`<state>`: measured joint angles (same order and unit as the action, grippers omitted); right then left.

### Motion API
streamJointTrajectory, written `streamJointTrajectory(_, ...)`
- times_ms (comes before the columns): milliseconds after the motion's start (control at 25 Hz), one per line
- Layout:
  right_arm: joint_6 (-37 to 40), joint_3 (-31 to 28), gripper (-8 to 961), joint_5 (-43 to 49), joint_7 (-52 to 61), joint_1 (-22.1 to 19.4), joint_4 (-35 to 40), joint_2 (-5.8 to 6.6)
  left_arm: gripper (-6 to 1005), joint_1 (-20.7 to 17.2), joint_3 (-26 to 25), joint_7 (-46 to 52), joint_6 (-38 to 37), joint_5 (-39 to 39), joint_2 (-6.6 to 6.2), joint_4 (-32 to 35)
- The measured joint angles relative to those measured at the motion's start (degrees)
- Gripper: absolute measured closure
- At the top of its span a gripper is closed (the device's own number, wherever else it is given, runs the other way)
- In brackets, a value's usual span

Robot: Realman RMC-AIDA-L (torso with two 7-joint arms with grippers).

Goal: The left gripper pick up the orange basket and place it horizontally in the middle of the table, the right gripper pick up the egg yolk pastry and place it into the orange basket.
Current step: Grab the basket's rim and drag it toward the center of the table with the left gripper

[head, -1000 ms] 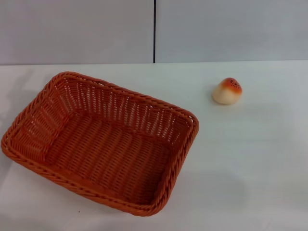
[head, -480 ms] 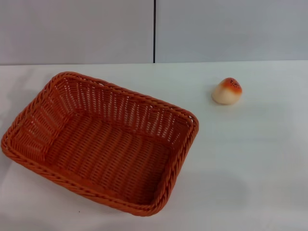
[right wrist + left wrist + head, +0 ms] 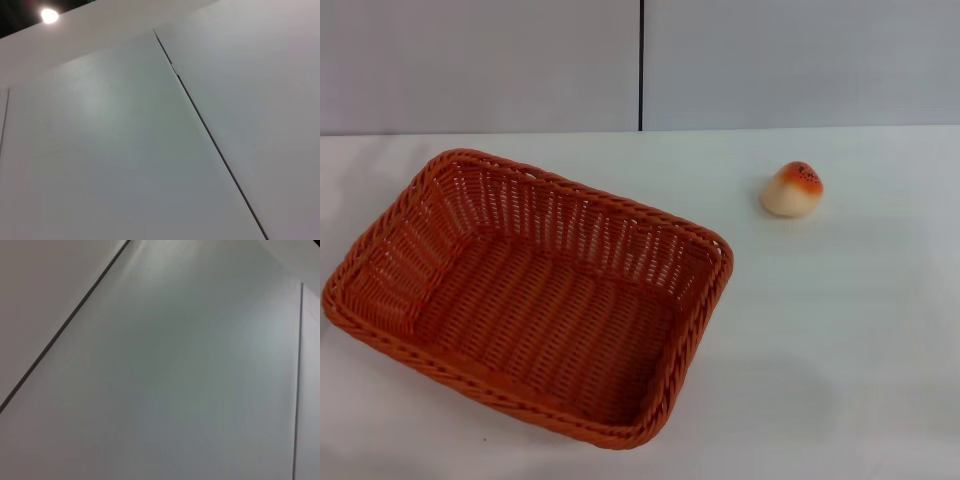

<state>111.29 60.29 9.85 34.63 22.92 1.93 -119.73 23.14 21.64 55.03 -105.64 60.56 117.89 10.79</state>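
Neither the left gripper nor the right gripper appears in any view, so the state of the jaws cannot be told. Nothing grasps or touches either task item.

The orange basket (image 3: 530, 300) rests on the white worktop (image 3: 840, 330) in the left half, close to the front edge and the left edge. It is rectangular, woven in a wicker pattern, with a braided rim and walls that slope outward from a flat woven floor. It sits skewed to the worktop edges: one corner points toward the front-left, and the opposite corner reaches toward the worktop centre. The interior holds nothing.

The egg yolk pastry (image 3: 792, 190) lies in the right half of the worktop, nearer the rear edge, well apart from the basket. It is a small dome with a cream-coloured base and a glossy orange-brown top carrying dark specks. It leans slightly, top tilted toward the right.

The worktop surface is plain, smooth and matte. Behind its rear edge stands a grey panelled wall (image 3: 480, 60) with one dark vertical seam (image 3: 641, 65).

Both wrist views show only flat grey panels crossed by thin dark seams; the right wrist view also includes a bright round light (image 3: 49, 15). No brand, label or writing is legible.
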Motion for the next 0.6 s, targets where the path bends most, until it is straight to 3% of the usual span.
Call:
streamJointTrajectory(240, 0.17, -0.78, 367, -0.05, 0.0, -0.21, -0.57, 0.0, 441, -0.48, 5.11, 8.3, 5.23, 0.06, -0.47, 8.31)
streamJointTrajectory(280, 0.34, -1.4, 367, -0.07, 0.29, -0.41, -0.65, 0.01, 441, -1.48, 11.08, 16.53, 10.82, 0.82, -1.82, 16.3)
streamJointTrajectory(360, 0.33, -1.68, 367, -0.07, 0.62, -0.52, -0.68, 0.02, 440, -1.88, 13.56, 20.34, 13.13, 2.52, -2.84, 19.75)
streamJointTrajectory(520, -0.2, -2.96, 367, -0.1, 1.35, -0.8, -1.11, 0.11, 441, -1.12, 18.9, 35.21, 17.16, 15.06, -8.44, 28.78)
streamJointTrajectory(600, -0.34, -3.72, 367, -0.1, 1.36, -0.81, -1.67, 0.17, 441, -0.33, 19.14, 39.35, 15.73, 19.54, -10.16, 30.87)
